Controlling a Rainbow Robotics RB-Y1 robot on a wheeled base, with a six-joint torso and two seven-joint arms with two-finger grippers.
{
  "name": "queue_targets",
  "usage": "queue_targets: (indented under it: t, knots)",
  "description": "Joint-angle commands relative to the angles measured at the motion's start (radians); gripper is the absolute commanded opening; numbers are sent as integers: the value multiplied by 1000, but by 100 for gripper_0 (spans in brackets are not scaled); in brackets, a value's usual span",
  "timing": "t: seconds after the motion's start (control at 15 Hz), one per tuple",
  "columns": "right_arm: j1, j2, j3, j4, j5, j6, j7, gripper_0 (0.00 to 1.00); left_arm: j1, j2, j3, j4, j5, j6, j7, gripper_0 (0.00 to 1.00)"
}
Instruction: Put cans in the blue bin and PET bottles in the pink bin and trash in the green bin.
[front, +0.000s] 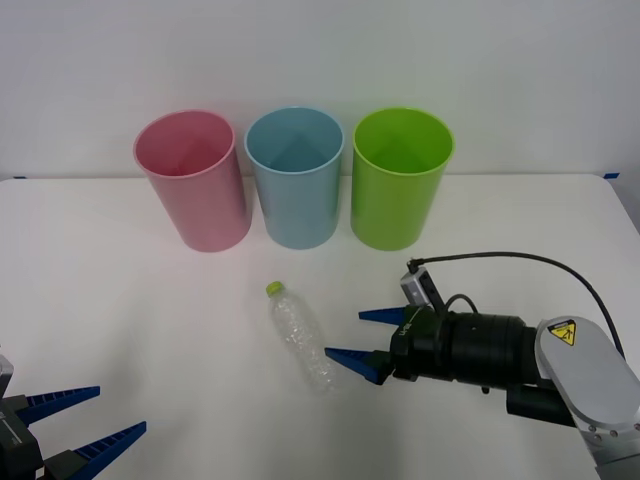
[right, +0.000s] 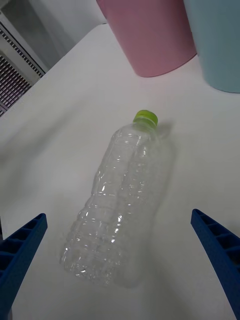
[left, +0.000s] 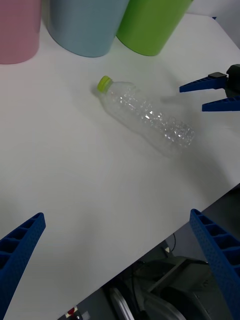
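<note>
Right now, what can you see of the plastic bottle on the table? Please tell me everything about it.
The PET bottle is small, clear, crinkled plastic with a yellow-green screw cap and no label; it looks empty. It lies on its side on the white table, cap toward the bins, in front of the blue bin, touching only the table. The open right gripper is level with its base end, not gripping it.

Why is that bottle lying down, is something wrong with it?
The PET bottle lies on its side on the table, crinkled and dented, in front of the three upright bins. It looks empty, nothing spilled. The right gripper is open beside its base; the left gripper waits open nearby.
</note>
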Motion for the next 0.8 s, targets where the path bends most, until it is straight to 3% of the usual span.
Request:
queue_targets:
  t: [0.07,0.27,0.53,0.8]
  knots:
    - [2,0,0,-29,-8,0,3,100,0,0,0,0,0,0,0,100]
    - [0,-9,-2,-73,-4,4,-4,100,0,0,0,0,0,0,0,100]
    - [0,-25,-2,-135,64,7,-36,100,0,0,0,0,0,0,0,100]
    - [11,-29,13,-222,165,7,-175,100,0,0,0,0,0,0,0,100]
